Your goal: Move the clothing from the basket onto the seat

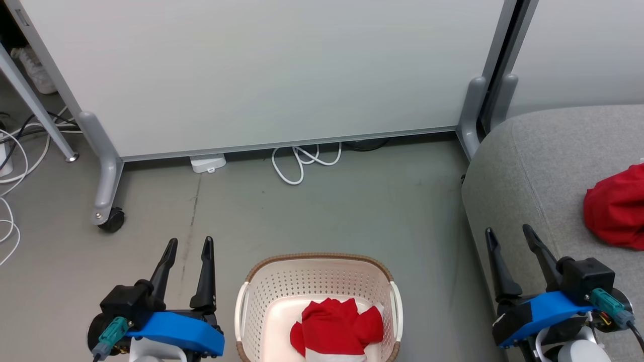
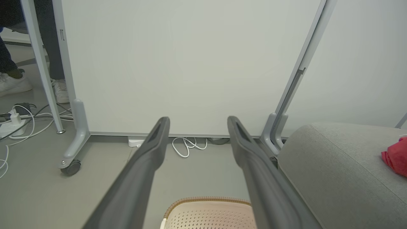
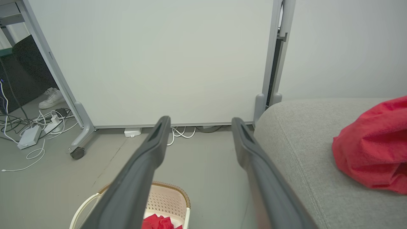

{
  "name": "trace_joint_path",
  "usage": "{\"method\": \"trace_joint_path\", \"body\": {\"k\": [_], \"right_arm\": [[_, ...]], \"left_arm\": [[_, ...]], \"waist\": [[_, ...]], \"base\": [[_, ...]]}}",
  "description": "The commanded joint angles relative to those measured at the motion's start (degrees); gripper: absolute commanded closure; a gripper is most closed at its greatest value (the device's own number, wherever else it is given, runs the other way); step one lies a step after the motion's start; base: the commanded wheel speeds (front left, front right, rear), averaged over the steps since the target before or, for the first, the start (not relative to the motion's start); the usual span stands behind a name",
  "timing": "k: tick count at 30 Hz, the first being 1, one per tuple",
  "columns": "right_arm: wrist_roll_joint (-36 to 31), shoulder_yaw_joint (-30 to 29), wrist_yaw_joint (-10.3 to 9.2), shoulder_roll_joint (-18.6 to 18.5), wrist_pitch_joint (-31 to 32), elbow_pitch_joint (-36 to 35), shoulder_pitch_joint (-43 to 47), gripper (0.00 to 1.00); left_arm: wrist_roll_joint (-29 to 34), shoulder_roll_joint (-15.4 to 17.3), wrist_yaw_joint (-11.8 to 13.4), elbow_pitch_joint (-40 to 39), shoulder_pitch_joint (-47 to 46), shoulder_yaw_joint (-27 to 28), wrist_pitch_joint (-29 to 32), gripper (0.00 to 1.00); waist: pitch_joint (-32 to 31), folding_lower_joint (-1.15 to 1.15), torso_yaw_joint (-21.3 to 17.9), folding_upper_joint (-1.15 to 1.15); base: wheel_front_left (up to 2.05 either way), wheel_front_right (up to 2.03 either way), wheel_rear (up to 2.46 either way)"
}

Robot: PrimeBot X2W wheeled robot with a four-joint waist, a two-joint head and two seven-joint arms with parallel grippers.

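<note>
While fingers (image 1: 205, 276) spread | garment (image 1: 334, 324) lies in basket (image 1: 312, 281) between both pairs

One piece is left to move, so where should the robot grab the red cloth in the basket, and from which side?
Pinch the raised bunched folds on top of the crumpled bright red fabric garment, coming straight down through the open top of the cream-white perforated plastic basket. Its walls ring the low-lying heap, so a sideways approach is likely blocked.
</note>
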Motion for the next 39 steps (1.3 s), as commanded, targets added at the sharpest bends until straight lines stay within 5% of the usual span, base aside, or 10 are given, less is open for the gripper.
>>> {"method": "trace_joint_path", "body": {"k": [1,20,39], "right_arm": [[0.57,0.14,0.01,0.20,0.09,-0.26,0.75,0.00],[-0.23,0.32,0.01,0.21,0.13,-1.05,-2.63,0.00],[3.12,5.70,0.01,0.21,-3.17,-3.18,-16.82,0.00]], "left_arm": [[-0.26,0.19,-0.13,0.12,-0.04,-0.22,-0.28,0.00],[-0.84,0.71,-0.14,0.29,-2.50,-2.29,-0.28,0.00],[-0.30,5.70,-0.13,16.63,-24.88,-15.19,-0.29,0.00]], "waist": [[0.14,0.01,-0.11,0.00],[4.81,0.01,-2.73,0.00],[33.68,0.01,-13.24,0.00]], "base": [[0.00,0.00,0.00],[0.00,0.00,0.00],[0.00,0.00,0.00]]}}
